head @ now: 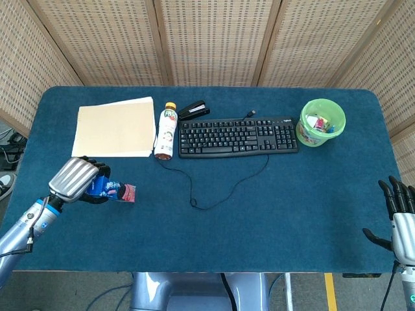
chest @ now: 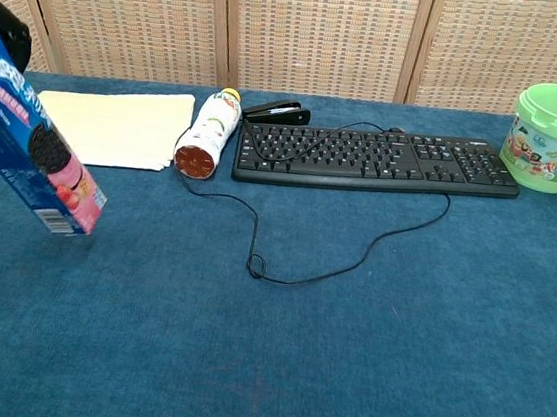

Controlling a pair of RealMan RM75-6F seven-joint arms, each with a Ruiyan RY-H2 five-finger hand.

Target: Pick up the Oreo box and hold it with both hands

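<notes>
The blue Oreo box (head: pixel 111 190) (chest: pixel 35 154) hangs tilted above the table at the front left, its pink lower end pointing right and down. My left hand (head: pixel 73 180) grips its upper end, fingers curled round it; in the chest view only dark fingers (chest: pixel 7 32) show at the left edge. Far off at the front right corner, my right hand (head: pixel 399 216) stays open with its fingers spread and nothing in it. The chest view does not show it.
A cream folder (head: pixel 115 126), a lying drink bottle (head: pixel 166 131), a black stapler (head: pixel 193 109) and a black keyboard (head: pixel 238 136) line the back. The keyboard's cable (head: pixel 214 193) loops toward the middle. A green bucket (head: pixel 321 122) stands at the back right.
</notes>
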